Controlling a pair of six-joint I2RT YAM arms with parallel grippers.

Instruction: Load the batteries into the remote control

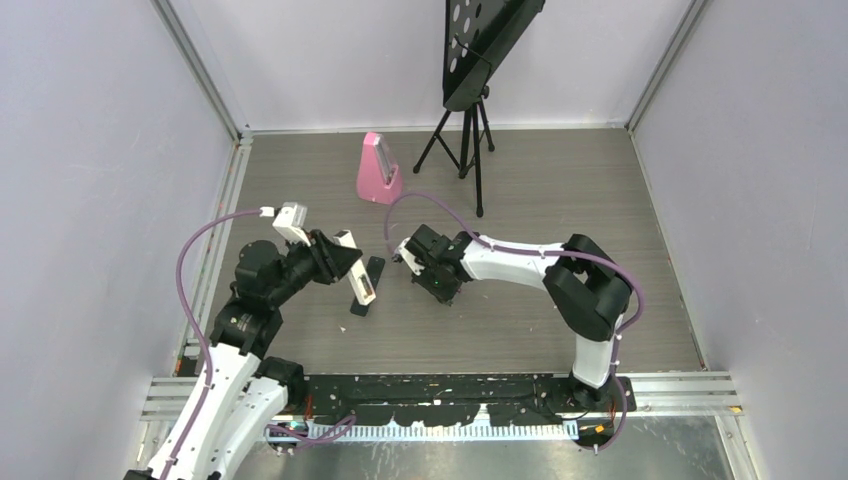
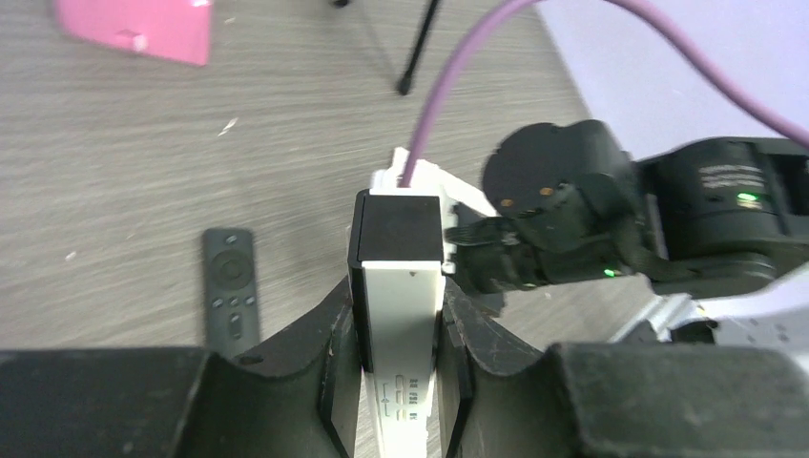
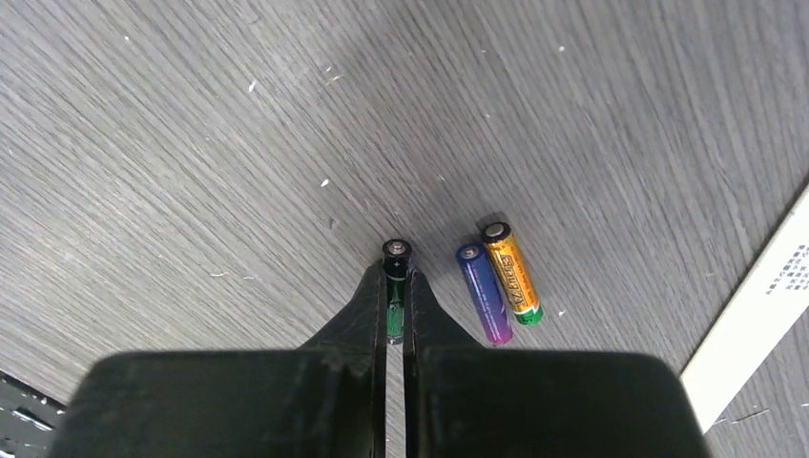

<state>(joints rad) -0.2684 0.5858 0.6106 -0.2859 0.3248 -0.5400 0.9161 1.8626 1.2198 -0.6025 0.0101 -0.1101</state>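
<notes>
While the left gripper (image 2: 399, 329) clamps the white remote control, a black remote lies flat on the table (image 2: 114, 172) beside it. The right gripper (image 3: 396, 286) is clenched on a dark battery (image 3: 397, 258), with the purple battery (image 3: 484, 291) and gold battery (image 3: 512, 281) lying just beside it.

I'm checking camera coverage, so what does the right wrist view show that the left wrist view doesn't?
Only the right wrist view: the right tool shut on a dark green battery, plus a purple-blue battery and a gold battery lying side by side. Only the left wrist view: the left tool clamping the white remote control, a black remote lying flat, a pink object. Both: the wood-grain table; the white edge at the right wrist view's right may be that white remote.
</notes>
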